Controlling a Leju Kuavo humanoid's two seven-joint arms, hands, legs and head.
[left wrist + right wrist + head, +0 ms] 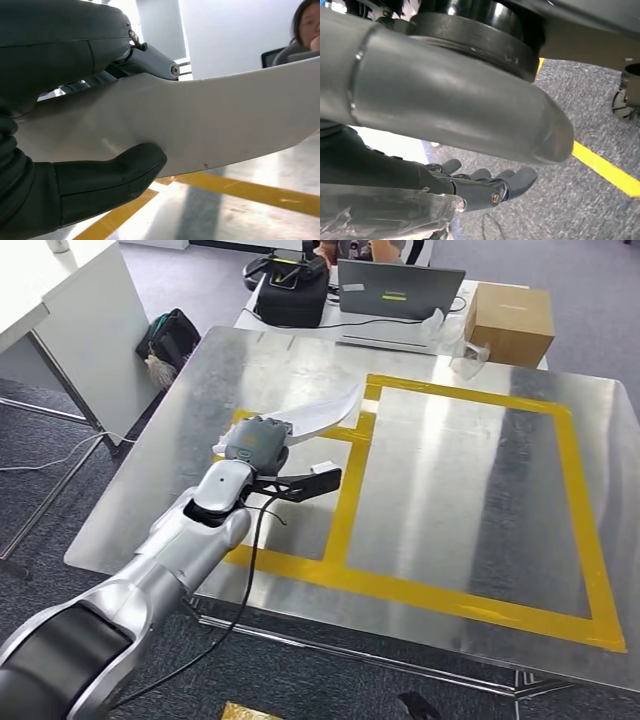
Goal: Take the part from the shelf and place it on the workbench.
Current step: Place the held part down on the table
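Left hand (253,445) grips white part (321,415) over workbench (468,490).

My left robot hand (56,125) grips the white curved part (196,125), thumb (113,175) beneath it. Below it I see the metal worktop (241,220) with yellow tape (256,192). Person seated beyond.

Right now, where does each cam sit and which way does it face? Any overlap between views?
Head view: high on the body, looking forward and down at the workbench; left hand holds the part.
Left wrist view: behind the left hand, close on the part above yellow tape.
Right wrist view: arm hanging, facing carpet floor; right hand fingers extended.
Shared: head and left wrist views both show the part.
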